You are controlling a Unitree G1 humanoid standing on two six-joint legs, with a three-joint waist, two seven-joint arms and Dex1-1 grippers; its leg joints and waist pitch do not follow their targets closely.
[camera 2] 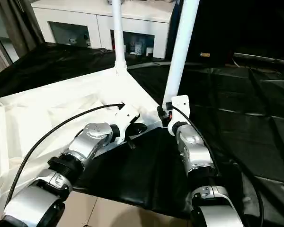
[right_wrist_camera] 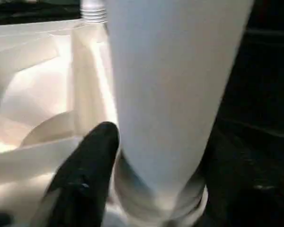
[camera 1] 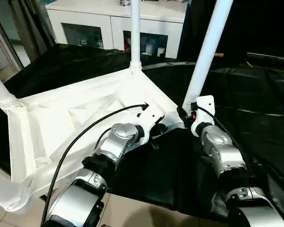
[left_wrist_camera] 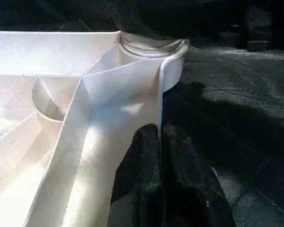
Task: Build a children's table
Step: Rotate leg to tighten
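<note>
The tabletop (camera 1: 80, 118) lay upside down on a cloth (camera 1: 180, 165) before me, legs (camera 1: 135, 33) rising from its corners. My right end effector (right_wrist_camera: 146, 161) straddled the nearest leg (camera 1: 206, 52); a cabinet (camera 1: 109, 23) stood behind.

No legible text, label, brand mark, number or sign appears on any visible surface. The small coloured items behind the glass doors of the cabinet (camera 1: 146, 45) are too small to read.
</note>
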